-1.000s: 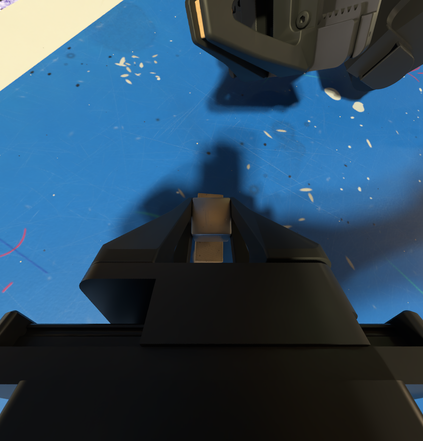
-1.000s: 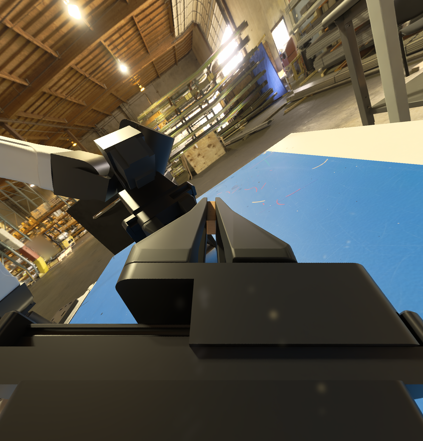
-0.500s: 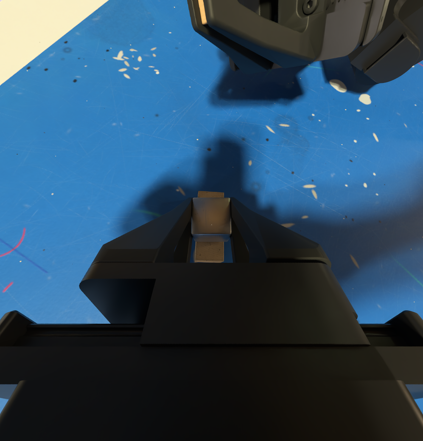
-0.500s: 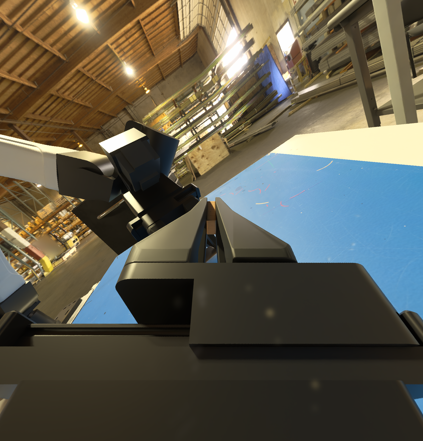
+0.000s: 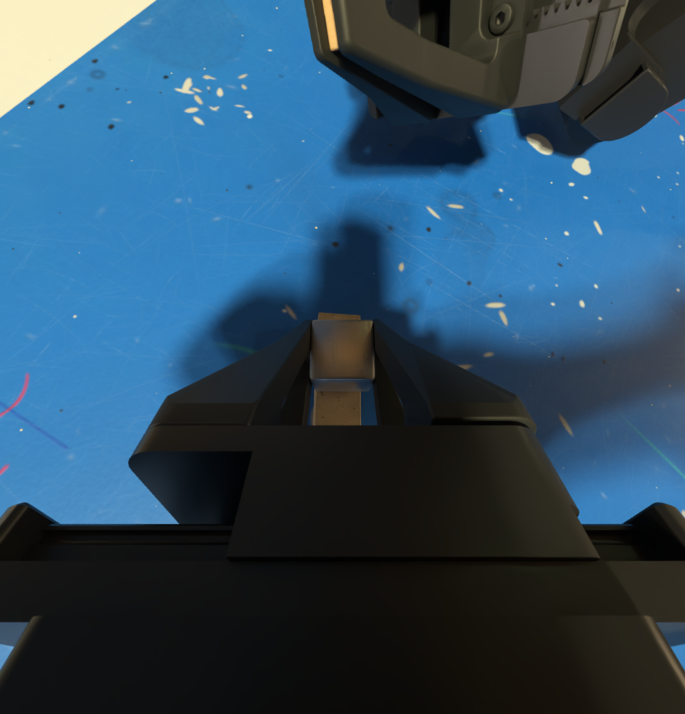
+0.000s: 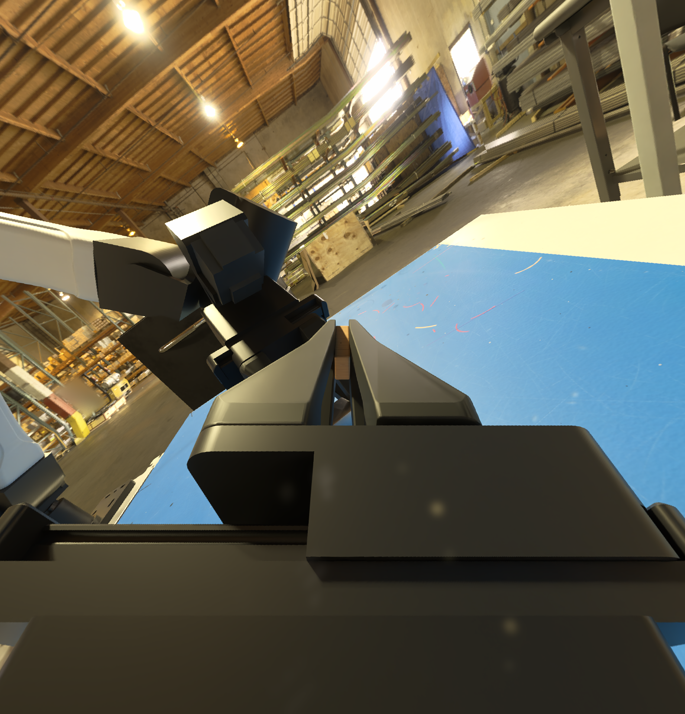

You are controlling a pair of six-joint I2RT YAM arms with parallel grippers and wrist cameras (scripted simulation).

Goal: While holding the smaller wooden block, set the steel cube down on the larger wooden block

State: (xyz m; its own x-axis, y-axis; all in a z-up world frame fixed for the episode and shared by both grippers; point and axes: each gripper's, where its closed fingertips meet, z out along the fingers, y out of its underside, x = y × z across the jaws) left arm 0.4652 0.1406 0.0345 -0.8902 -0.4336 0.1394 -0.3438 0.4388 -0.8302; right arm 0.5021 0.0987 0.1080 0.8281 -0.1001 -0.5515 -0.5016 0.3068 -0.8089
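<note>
Looking down, the left pincer [image 5: 341, 357] pinches the steel cube [image 5: 341, 353] above the larger wooden block [image 5: 336, 408], which lies on the blue tabletop [image 5: 140, 251]; whether cube and block touch is unclear. The right wrist view shows the right pincer [image 6: 342, 353] pressed onto the smaller wooden block [image 6: 342, 357], held up in the air, with warehouse shelving [image 6: 333, 174] behind.
</note>
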